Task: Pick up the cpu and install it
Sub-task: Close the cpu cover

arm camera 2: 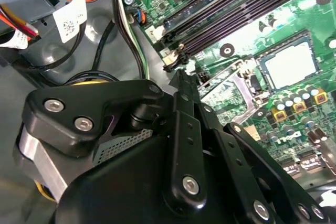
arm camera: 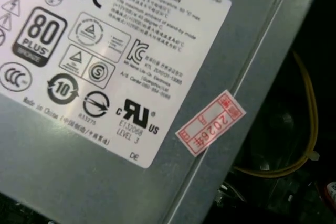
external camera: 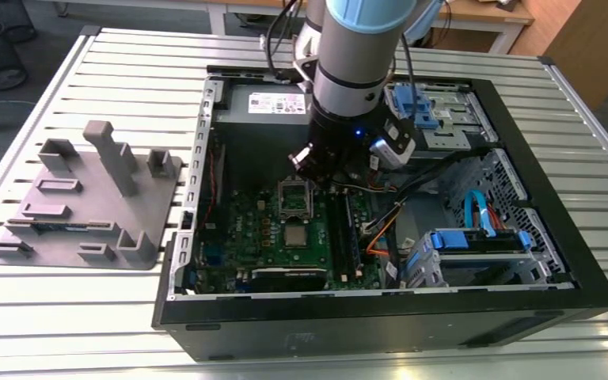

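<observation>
1. Hand. The hand point(external camera: 323, 180) hung inside the open computer case point(external camera: 557, 297), low over the motherboard point(external camera: 243, 229). In the second wrist view the hand point(arm camera 2: 187, 77) had its black fingers point(arm camera 2: 184, 129) drawn together, with nothing visible between them. Whether the tips touched the board could not be determined.

2. CPU. The cpu point(external camera: 297, 235) lay flat in its socket on the motherboard, silver top facing up. In the exterior view it sat just in front of the hand, apart from it. The second wrist view showed the cpu point(arm camera 2: 290, 65) as a pale square inside a dark socket border. The metal retention frame point(arm camera 2: 236, 85) stood hinged open just beside it, between the cpu and the fingertips. In the exterior view that retention frame point(external camera: 294, 198) stood directly under the hand.

3. Board surroundings. The long black memory slots point(external camera: 338, 229) ran beside the socket toward the exterior view's right. They also crossed the second wrist view point(arm camera 2: 236, 9).

4. Case contents. The grey power supply point(external camera: 267, 103) with its white label sat at the far end of the case, behind the arm. The first wrist view showed its label point(arm camera: 105, 51), a red sticker point(arm camera: 211, 123) and a yellow cable point(arm camera: 310, 108) beside the housing. A drive cage with blue fittings point(external camera: 478, 241) occupied the exterior view's right side of the case.

5. Bench. The case rested on a slatted metal bench point(external camera: 124, 63). A grey plastic tray point(external camera: 82, 210) with upright posts stood on the bench at the exterior view's left, apart from the case.
</observation>
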Robot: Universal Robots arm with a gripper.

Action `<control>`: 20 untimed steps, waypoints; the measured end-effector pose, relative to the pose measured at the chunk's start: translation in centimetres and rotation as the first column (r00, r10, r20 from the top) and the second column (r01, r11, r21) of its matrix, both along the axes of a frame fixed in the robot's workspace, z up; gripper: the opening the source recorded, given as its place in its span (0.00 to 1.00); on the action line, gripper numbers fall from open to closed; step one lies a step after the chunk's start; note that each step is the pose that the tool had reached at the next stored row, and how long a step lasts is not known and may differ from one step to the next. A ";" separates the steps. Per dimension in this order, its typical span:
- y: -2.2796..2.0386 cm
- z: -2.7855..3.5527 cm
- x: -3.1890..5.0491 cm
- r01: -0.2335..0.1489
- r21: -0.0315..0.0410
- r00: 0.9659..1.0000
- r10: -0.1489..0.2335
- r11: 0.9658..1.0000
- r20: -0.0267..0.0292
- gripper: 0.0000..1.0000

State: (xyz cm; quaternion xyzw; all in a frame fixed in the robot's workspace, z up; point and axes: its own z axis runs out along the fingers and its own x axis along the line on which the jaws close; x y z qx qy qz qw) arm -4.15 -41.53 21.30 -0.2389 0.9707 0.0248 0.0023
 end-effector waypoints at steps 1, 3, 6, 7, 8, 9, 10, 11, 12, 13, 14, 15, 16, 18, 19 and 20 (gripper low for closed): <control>0.09 -0.09 0.00 -0.001 0.000 1.000 0.001 1.000 0.000 0.11; 0.23 -0.28 0.00 -0.003 0.000 1.000 0.003 1.000 0.000 0.11; 0.38 -0.50 -0.02 -0.011 0.000 1.000 0.011 1.000 0.000 0.11; 0.42 -0.56 -0.03 -0.015 0.001 1.000 0.015 1.000 0.000 0.11; 0.43 -0.61 -0.05 -0.019 0.001 1.000 0.019 1.000 0.000 0.11; 0.45 -0.65 -0.09 -0.023 0.001 1.000 0.023 1.000 0.000 0.11; 0.46 -0.69 -0.14 -0.027 0.001 1.000 0.027 1.000 0.000 0.11; 0.48 -0.73 -0.19 -0.031 0.001 1.000 0.031 1.000 0.000 0.11; 0.49 -0.77 -0.25 -0.035 0.001 0.999 0.035 0.999 0.000 0.11; 0.50 -0.81 -0.30 -0.040 0.001 0.999 0.040 0.999 0.000 0.11; 0.50 -0.83 -0.34 -0.045 0.001 0.999 0.045 0.999 0.000 0.11; 0.50 -0.84 -0.37 -0.050 0.000 0.999 0.050 0.999 0.000 0.11; 0.50 -0.84 -0.39 -0.055 0.000 0.998 0.055 0.998 0.000 0.11; 0.50 -0.85 -0.47 -0.066 0.001 0.998 0.066 0.998 0.000 0.11; 0.51 -0.85 -0.52 -0.074 0.000 0.997 0.074 0.997 0.001 0.11; 0.51 -0.85 -0.56 -0.081 0.000 0.997 0.081 0.997 0.001 0.11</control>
